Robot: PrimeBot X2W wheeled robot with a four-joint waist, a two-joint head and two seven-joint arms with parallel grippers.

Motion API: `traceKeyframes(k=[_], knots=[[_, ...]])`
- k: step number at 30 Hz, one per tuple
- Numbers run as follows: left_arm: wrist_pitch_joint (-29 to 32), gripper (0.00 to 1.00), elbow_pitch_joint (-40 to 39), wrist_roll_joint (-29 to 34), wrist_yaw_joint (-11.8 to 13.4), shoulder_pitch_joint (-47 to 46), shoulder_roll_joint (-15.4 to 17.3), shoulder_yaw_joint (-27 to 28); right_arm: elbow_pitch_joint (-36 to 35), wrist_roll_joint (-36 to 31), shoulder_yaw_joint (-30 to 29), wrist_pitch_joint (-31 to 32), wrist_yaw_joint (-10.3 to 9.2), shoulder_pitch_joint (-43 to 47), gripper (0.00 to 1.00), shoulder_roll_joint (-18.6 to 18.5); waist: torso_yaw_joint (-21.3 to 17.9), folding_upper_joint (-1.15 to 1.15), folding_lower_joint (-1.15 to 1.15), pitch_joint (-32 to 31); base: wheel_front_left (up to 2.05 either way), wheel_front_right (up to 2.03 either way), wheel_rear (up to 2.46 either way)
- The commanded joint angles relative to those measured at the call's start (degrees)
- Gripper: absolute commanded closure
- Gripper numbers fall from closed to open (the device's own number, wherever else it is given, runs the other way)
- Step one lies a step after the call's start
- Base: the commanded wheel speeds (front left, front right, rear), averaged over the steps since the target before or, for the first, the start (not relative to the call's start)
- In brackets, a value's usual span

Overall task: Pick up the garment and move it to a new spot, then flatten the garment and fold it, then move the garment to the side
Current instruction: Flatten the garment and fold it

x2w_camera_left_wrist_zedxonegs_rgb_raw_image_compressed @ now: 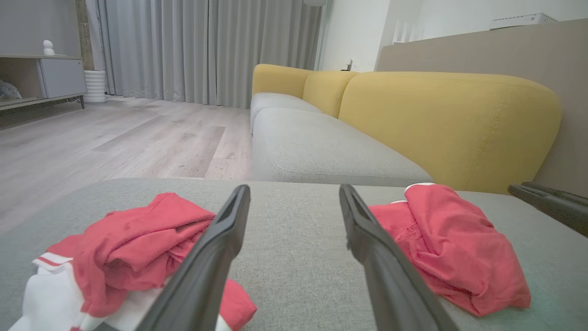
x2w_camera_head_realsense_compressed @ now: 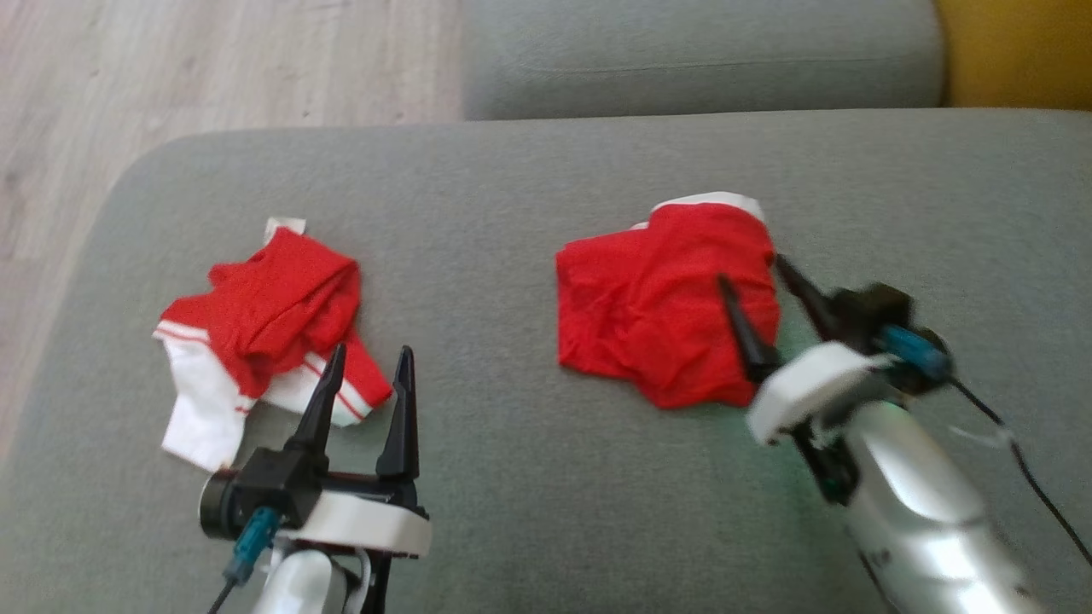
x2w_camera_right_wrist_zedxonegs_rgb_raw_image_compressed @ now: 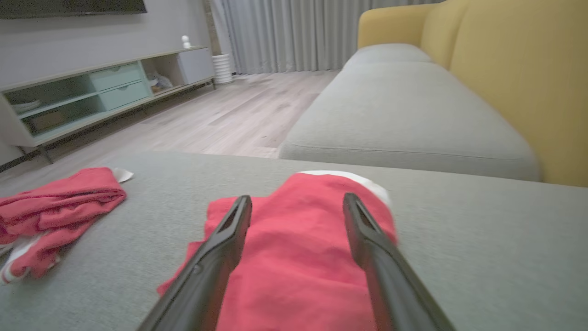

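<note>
Lying on grey cushion [x2w_camera_head_realsense_compressed: 546,512], red garment [x2w_camera_head_realsense_compressed: 657,315], crumpled red-white garment [x2w_camera_head_realsense_compressed: 264,324]

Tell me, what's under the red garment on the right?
The grey cushion shows all around the right-hand red garment, so the garment lies on it. A white band peeks out at its far edge. Anything tucked beneath is covered.

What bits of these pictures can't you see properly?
- Head view: the right pincer is blurred, so whether it touches the red garment is unclear.
- Left wrist view: the left pincer covers part of the red-and-white garment.
- Right wrist view: things on the shelf are too small, blurry.
</note>
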Motion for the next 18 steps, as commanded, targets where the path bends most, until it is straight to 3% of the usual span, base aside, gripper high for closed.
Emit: traceKeyframes(k=[1, 10, 18], knots=[[-0.46, 0.0, -2.08, 0.13, 0.09, -0.78, 0.08, 2.4, -2.45, -0.69, -0.36, -0.61, -0.04, 0.07, 0.0, -0.16, -1.04, 0.0, 0.0, -0.67, 0.0, 0.0, 0.0], [-0.46, 0.0, -3.69, -0.1, 0.31, -0.26, 0.08, 2.64, -17.34, -6.76, -14.23, -0.62, -0.04, 12.31, 0.0, 1.96, -4.31, 0.0, 0.0, -0.3, 0.0, 0.0, 0.0], [-0.46, 0.0, -4.07, -0.37, 0.49, -0.38, 0.08, 1.88, -22.39, -7.73, -16.05, -0.62, -0.04, 16.54, 0.0, 2.91, -5.19, 0.0, 0.0, 0.98, 0.0, 0.0, 0.0]])
